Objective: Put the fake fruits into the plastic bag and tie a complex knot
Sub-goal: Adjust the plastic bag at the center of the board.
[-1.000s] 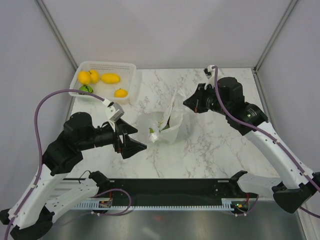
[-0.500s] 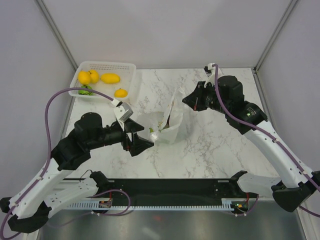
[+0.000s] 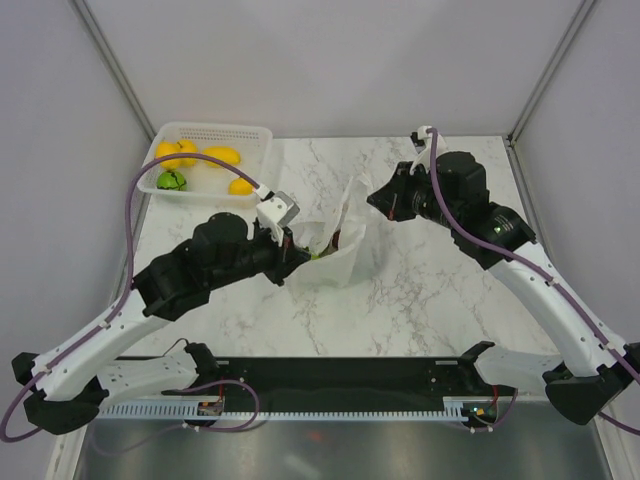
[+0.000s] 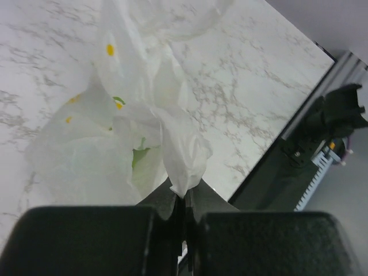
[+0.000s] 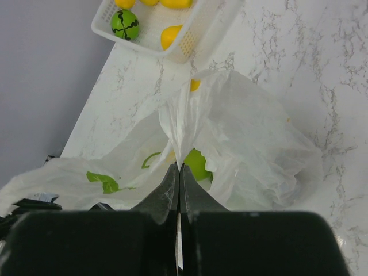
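One plastic bag (image 3: 340,265) with little lemons printed on it sits in the middle of the marble table (image 3: 420,290). My left gripper (image 4: 185,198) and my right gripper (image 5: 179,172) each pinch its edge tight. One white basket (image 3: 215,130) at the far left holds four yellow fruits (image 3: 222,156) and one striped green fruit (image 3: 172,180), and one plain green fruit (image 5: 197,163) lies inside the bag.

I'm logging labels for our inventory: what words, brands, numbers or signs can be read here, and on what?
No text can be read in any view.
plastic bag: lemon and leaf prints only, no words.
basket: no label visible.
front rail: small parts, too small to read.
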Motion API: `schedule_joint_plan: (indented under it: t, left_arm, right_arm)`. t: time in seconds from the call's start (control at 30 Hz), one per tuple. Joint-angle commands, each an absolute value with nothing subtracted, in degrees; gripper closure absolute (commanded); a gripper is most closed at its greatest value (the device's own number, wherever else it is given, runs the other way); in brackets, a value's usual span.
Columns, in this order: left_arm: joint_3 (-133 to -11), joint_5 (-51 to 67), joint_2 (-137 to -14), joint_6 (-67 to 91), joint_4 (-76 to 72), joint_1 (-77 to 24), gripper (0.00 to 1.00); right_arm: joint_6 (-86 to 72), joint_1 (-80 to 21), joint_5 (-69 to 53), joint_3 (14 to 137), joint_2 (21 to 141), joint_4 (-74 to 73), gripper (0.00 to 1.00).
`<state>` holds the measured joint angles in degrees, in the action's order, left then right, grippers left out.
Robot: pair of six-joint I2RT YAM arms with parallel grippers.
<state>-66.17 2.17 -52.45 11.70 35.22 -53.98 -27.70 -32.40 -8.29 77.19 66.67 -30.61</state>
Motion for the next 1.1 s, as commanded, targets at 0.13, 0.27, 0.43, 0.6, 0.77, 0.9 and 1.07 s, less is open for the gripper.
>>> schedule_joint_plan:
  t: [0.13,0.27,0.43,0.6,0.77,0.9,1.07]
  left_arm:
    - [-80.39,-25.02,-57.39,16.87,42.62,-52.13,0.98]
    - [-87.70,-27.24,-62.13,16.26,45.70,-48.44,0.98]
    - [-89.91,-23.31,-66.35,16.70,46.06,-42.82,0.98]
    - [-90.35,-15.41,-69.17,16.79,45.26,-37.02,0.98]
    - [-91.05,-14.15,-70.57,15.82,44.74,-34.89,0.98]
    - [-90.88,-15.38,-70.40,15.64,44.39,-33.58,0.98]
    - [-89.48,-14.24,-70.31,15.91,43.42,-32.96,0.98]
  right_arm:
    - [-28.74,-32.26,0.00,85.06,65.83,-37.17,1.00]
    - [-28.30,-32.26,1.76,87.36,66.53,-38.50,0.93]
    - [-25.40,-32.17,-3.06,82.11,65.57,-36.31,0.74]
    - [-25.58,-32.34,-7.29,76.12,64.42,-32.44,0.58]
    - [-25.84,-32.25,-10.72,72.51,62.67,-28.49,0.52]
    - [-24.44,-32.26,-13.96,70.41,61.97,-27.51,0.45]
    - [-21.54,-32.34,-13.98,66.19,58.36,-23.39,0.22]
